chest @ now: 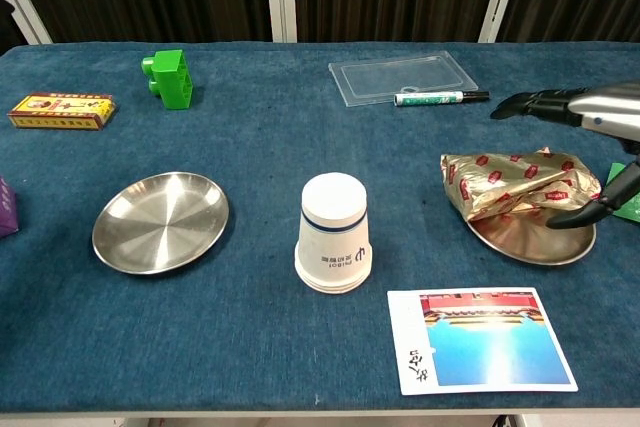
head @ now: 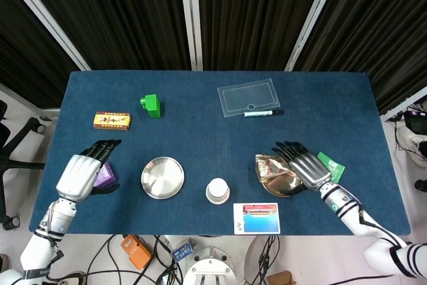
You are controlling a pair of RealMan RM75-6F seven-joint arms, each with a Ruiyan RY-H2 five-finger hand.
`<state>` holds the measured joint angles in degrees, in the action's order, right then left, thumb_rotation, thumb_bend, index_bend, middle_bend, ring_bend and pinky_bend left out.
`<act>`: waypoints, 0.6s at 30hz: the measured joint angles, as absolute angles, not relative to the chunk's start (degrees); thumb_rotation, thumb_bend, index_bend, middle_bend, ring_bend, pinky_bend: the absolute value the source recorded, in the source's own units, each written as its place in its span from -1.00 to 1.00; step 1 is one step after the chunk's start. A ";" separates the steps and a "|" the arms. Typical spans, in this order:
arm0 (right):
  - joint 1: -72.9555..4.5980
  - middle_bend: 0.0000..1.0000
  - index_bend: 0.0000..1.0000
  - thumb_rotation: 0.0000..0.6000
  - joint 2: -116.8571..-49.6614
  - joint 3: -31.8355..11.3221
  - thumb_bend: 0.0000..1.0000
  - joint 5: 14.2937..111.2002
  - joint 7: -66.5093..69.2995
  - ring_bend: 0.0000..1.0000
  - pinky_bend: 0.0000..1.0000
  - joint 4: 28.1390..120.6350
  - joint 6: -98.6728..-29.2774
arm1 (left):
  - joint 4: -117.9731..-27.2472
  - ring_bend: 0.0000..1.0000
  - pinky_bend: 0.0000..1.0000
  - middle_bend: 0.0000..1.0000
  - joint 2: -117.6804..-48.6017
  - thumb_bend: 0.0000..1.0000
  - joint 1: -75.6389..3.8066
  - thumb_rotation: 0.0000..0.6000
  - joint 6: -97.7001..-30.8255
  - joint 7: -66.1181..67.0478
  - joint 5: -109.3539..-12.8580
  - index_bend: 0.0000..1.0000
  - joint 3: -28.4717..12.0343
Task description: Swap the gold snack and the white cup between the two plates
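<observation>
The gold snack (chest: 515, 184) (head: 270, 166) lies across the right steel plate (chest: 520, 241) (head: 280, 188), overhanging its left rim. My right hand (chest: 590, 142) (head: 305, 166) hovers at the snack's right end with fingers spread, holding nothing. The white cup (chest: 333, 232) (head: 217, 191) stands upside down on the cloth between the plates. The left steel plate (chest: 160, 220) (head: 163, 177) holds nothing. My left hand (head: 83, 172) hovers open at the table's left, over a purple box; the chest view does not show it.
A picture card (chest: 480, 338) lies in front of the right plate. A green packet (chest: 628, 187) sits right of it. A clear tray (chest: 402, 80), a marker (chest: 440, 98), a green block (chest: 170, 78) and a yellow box (chest: 60, 110) sit further back.
</observation>
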<state>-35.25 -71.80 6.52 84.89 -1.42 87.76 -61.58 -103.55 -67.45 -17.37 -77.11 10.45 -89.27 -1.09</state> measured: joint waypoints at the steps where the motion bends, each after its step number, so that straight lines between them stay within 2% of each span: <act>1: -34.49 -1.00 -1.00 0.20 -71.06 6.71 -0.73 85.69 -1.07 -1.00 -0.79 88.22 -63.15 | -103.92 -0.69 -0.17 -0.70 -67.33 -0.90 -17.38 1.00 -77.14 10.07 -90.01 -0.80 -0.84; 6: -28.28 -1.00 -1.00 0.22 -67.84 7.39 -0.73 88.60 -0.37 -1.00 -0.87 89.31 -74.20 | -106.40 -0.70 -0.20 -0.71 -67.66 -0.88 -18.69 1.00 -75.30 8.63 -94.12 -0.80 0.34; 11: -18.83 -1.00 -1.00 0.22 -66.40 7.57 -0.73 88.76 -0.56 -1.00 -0.92 88.63 -85.47 | -109.73 -0.76 -0.41 -0.77 -69.59 -0.88 -22.09 1.00 -69.16 9.40 -93.77 -0.80 0.02; 14: -14.78 -1.00 -1.00 0.21 -66.19 7.49 -0.73 88.75 1.04 -1.00 -0.94 87.41 -89.16 | -111.92 -0.80 -0.48 -0.80 -72.18 -0.89 -24.90 1.00 -64.23 11.11 -91.56 -0.80 -0.95; 18: -13.31 -1.00 -1.00 0.21 -65.47 7.23 -0.73 89.23 4.62 -1.00 -0.95 86.08 -89.71 | -114.06 -0.81 -0.51 -0.80 -77.41 -0.89 -28.64 1.00 -58.50 12.85 -85.41 -0.80 -2.85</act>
